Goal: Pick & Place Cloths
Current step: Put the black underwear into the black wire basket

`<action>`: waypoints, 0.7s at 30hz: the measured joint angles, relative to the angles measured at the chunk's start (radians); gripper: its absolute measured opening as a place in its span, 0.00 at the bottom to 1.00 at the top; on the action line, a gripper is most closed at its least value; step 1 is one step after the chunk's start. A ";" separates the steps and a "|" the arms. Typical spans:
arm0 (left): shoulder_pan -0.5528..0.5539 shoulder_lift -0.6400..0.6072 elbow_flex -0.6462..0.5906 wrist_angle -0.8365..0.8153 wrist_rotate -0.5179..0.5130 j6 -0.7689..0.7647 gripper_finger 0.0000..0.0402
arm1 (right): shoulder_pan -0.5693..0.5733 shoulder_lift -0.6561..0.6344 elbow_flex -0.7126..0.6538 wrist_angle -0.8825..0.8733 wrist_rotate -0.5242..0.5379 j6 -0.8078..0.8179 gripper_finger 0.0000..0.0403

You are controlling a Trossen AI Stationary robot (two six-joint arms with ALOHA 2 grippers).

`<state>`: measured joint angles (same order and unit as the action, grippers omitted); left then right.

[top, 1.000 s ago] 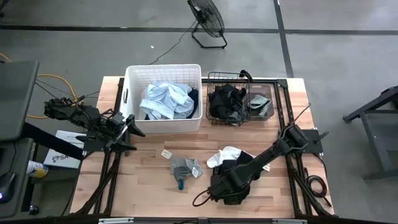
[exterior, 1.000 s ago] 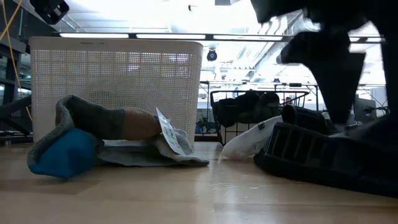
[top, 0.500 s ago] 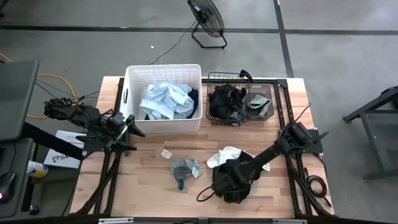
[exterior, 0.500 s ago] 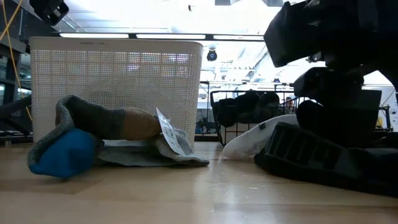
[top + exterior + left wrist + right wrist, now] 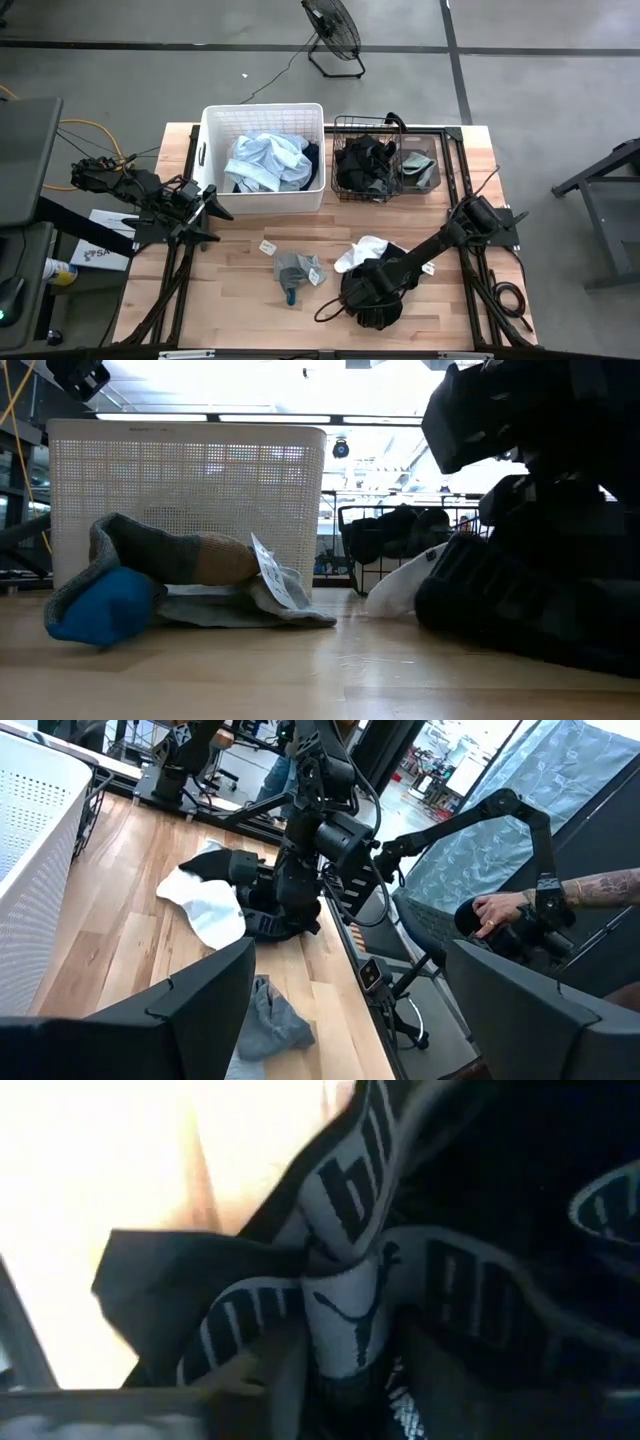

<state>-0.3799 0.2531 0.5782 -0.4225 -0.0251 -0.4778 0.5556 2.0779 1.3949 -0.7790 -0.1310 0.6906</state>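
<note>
While the left fingers [image 5: 212, 208] wait open by the tub [image 5: 262, 115], the right fingers [image 5: 372, 298], nearer, press down into the black cloth [image 5: 385, 312] on the tabletop [image 5: 240, 290], bunching its waistband between them, apparently closing.

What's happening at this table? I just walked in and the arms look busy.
The robot is sorting cloths. The right gripper is pressed down into a black garment on the table, its fingers gathering the fabric and printed waistband. A white cloth lies beside it, and a grey and blue one sits nearer the middle. The left gripper waits open by the white tub, which holds light blue fabric; the wire basket holds dark pieces.
</note>
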 joint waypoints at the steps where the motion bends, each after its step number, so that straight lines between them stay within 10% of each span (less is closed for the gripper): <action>1: 0.000 0.000 0.000 0.000 0.000 0.000 0.81 | 0.000 0.001 0.000 0.005 -0.015 0.001 0.30; 7: 0.000 0.000 0.000 0.000 0.000 0.000 0.81 | -0.007 0.000 -0.004 0.074 -0.162 0.059 0.05; 21: 0.000 0.000 0.000 0.003 0.000 -0.001 0.81 | -0.022 -0.171 0.027 0.185 -0.145 0.247 0.04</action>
<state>-0.3798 0.2531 0.5785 -0.4193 -0.0251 -0.4791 0.5335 1.9065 1.4220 -0.5945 -0.2758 0.9377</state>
